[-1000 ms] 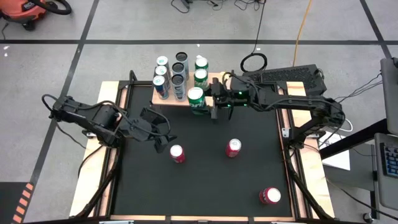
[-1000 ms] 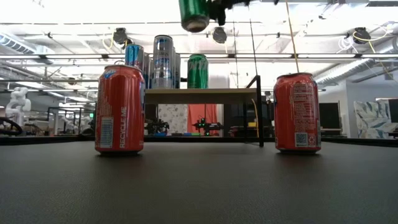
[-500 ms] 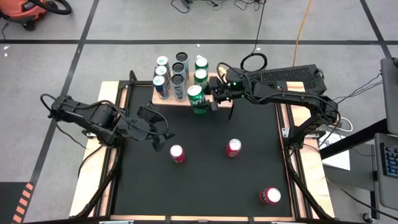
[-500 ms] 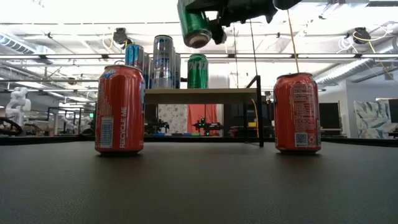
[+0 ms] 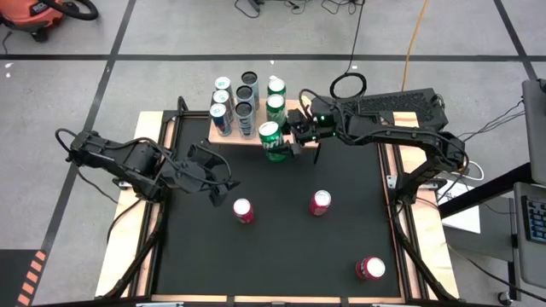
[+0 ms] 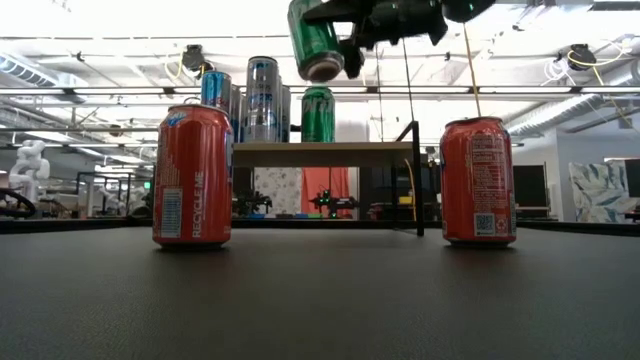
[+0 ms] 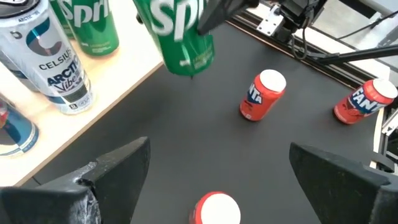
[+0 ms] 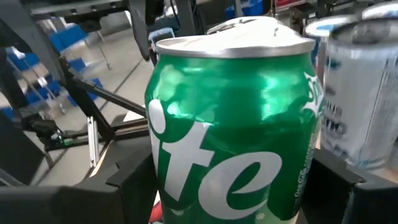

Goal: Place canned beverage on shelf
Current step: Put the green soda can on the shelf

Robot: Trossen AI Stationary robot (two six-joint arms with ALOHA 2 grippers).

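We see the right gripper [image 5: 290,141] holding a green aluminium soda can [image 5: 272,140] between its fingers, lifted in the air and slightly tilted at the front edge of the small light-wood shelf on thin black legs [image 6: 320,153]. In the low view the green can [image 6: 317,38] hangs well above the board. On the shelf stand two more green cans [image 5: 275,95], three silver-and-blue cans [image 5: 222,107] and dark-topped cans [image 5: 246,94].

We find the left gripper [image 5: 223,181] high over the black surface [image 5: 281,247], its fingers spread wide and empty, with a red soda can [image 5: 243,210] below. Two further red cans [image 5: 320,202] stand apart on the surface, one near the front right corner [image 5: 370,269].
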